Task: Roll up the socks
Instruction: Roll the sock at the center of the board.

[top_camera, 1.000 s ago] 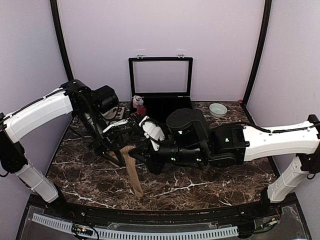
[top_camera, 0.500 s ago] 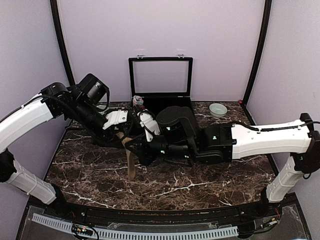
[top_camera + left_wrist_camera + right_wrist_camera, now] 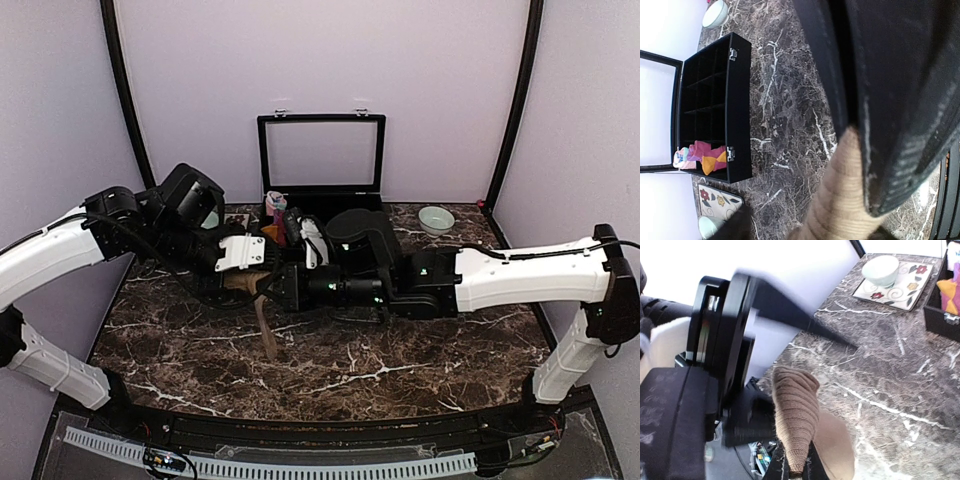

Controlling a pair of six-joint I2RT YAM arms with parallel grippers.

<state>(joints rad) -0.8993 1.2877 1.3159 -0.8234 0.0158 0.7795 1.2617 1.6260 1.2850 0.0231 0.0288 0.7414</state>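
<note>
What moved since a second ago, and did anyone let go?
Both arms carried the tan sock farther back and slightly left. The left gripper opened its jaws; the right gripper stays shut on the sock. The black box and the bowl did not move.

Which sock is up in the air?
The plain tan-brown sock: it is pinched by the right gripper, while the red-and-orange socks sit in the black box.

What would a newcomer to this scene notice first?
The left arm and right arm meet over the dark marble table. A tan sock hangs between them, pinched in the right gripper. Behind stands an open black box with a red and orange sock bundle in one corner compartment.
</note>
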